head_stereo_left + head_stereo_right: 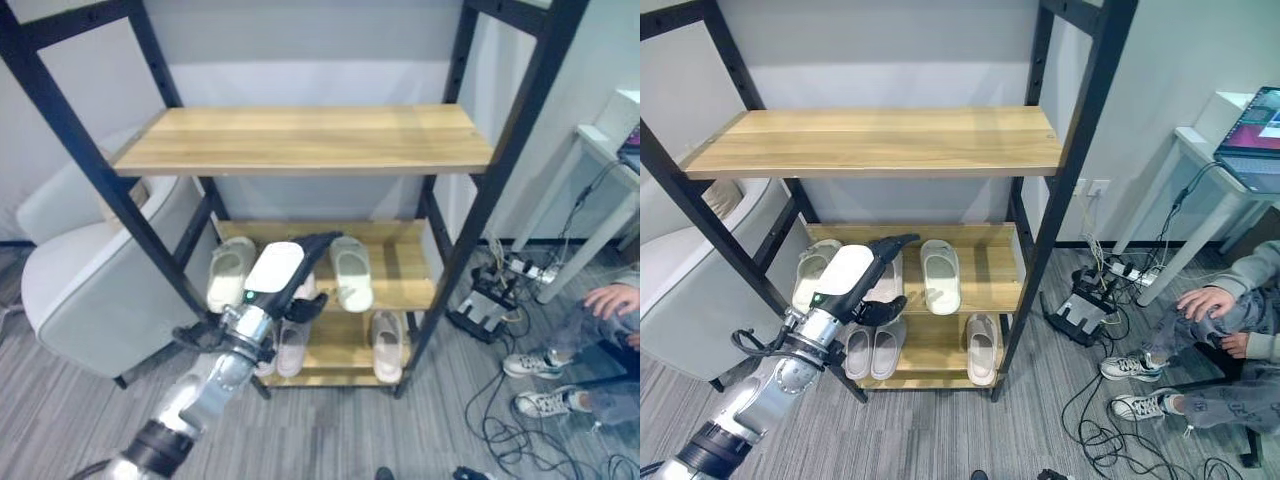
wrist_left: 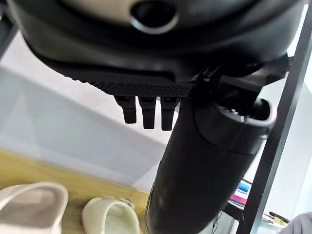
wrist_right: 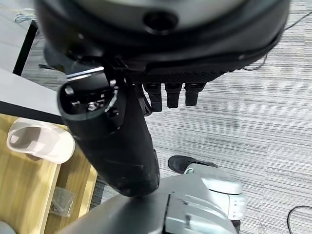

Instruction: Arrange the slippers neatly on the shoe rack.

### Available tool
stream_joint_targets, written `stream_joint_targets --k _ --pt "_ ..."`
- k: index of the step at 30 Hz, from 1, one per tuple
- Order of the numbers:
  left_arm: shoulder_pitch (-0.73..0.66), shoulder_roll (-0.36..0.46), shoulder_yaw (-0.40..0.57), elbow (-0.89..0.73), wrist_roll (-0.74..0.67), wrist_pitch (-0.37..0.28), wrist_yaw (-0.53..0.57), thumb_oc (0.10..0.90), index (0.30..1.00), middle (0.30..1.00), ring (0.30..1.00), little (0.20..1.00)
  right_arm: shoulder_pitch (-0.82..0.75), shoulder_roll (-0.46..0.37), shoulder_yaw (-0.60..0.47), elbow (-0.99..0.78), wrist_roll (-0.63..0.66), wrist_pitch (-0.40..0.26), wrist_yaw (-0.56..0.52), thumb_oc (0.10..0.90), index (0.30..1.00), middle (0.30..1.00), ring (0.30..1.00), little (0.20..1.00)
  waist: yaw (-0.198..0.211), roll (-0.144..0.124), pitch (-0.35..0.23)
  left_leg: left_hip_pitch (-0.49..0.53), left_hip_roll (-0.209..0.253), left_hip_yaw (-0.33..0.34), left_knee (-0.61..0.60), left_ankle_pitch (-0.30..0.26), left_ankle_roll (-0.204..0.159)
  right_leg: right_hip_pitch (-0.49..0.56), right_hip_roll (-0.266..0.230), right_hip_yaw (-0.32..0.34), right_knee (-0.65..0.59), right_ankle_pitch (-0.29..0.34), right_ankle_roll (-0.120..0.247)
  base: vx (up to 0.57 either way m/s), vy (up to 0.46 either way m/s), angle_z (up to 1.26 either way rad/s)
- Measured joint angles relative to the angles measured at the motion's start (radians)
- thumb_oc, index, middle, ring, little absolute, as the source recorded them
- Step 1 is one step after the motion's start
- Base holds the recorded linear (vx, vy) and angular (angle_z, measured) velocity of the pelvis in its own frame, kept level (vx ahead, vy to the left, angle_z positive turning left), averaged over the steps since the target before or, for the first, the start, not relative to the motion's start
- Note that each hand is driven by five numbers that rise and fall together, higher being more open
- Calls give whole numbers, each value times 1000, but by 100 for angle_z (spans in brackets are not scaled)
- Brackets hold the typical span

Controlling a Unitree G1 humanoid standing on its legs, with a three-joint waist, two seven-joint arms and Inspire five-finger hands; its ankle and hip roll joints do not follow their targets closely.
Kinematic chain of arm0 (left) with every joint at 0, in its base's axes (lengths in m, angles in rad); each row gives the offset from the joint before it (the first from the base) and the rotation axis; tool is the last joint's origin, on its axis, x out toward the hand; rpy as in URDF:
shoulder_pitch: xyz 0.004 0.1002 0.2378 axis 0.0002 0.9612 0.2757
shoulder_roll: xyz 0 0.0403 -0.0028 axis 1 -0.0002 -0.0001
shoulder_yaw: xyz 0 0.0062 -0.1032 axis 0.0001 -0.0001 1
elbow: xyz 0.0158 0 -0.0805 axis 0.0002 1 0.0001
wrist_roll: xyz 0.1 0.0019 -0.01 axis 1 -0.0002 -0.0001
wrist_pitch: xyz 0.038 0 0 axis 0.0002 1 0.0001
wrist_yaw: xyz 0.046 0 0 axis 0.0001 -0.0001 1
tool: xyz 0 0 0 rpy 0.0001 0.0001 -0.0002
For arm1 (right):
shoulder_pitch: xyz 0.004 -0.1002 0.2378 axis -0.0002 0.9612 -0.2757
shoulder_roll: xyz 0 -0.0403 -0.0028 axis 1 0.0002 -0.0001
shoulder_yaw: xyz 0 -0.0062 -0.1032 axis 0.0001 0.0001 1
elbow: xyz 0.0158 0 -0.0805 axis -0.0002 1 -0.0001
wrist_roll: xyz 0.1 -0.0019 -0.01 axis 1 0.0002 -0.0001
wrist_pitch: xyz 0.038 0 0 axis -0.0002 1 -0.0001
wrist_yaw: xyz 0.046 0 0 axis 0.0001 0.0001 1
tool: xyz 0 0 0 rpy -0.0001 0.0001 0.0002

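From my seat, far left, I see a pale grey upholstered armchair (image 1: 85,290) tucked beside the black metal shoe rack with wooden shelves (image 1: 305,140). My left hand (image 1: 285,275) is raised in front of the rack's middle shelf, its fingers stretched out straight and relaxed, holding nothing. Behind it on that shelf lies a cream foam slipper (image 1: 230,272) at the left; just right of the hand sits a white foam slipper (image 1: 351,272), toe pointing towards me. A pinkish slipper is partly hidden behind the hand, so I cannot tell how it lies. On the bottom shelf a pair of pale beige slippers (image 1: 872,350) rests side by side under the hand, and a single beige slipper (image 1: 388,345) lies further right, apart from the pair. My right hand (image 3: 168,95) hangs over the grey carpet floor (image 3: 253,112), fingers straight, grasping nothing. Right of the rack a power strip with cables (image 1: 1085,305) sits on the floor, and a seated person (image 1: 1230,320) is at the far right beside a white desk (image 1: 1200,150).
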Motion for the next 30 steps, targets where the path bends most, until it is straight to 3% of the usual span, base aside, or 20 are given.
stream_joint_targets --k 19,24,30 --pt "-219 32 -56 336 191 144 84 800 900 900 900 900 19 -7 1 9 -2 1 2 800 900 900 900 900 -41 0 -18 -78 -14 59 -1 7 8 -108 -8 53 0 37 6 13 47 -9" --pt "-368 85 -133 414 204 177 95 800 900 900 900 900 -7 -14 8 -10 -1 -3 1 800 900 900 900 900 -51 -31 -3 -149 -31 67 0 24 20 -183 -24 61 8 65 17 -48 38 -4" --pt "-454 105 -178 495 206 217 118 800 900 900 900 900 -22 -19 28 -12 0 -11 0 800 900 900 900 900 -69 -59 26 -194 -42 76 -1 33 26 -232 -35 71 4 62 33 -55 34 -3"
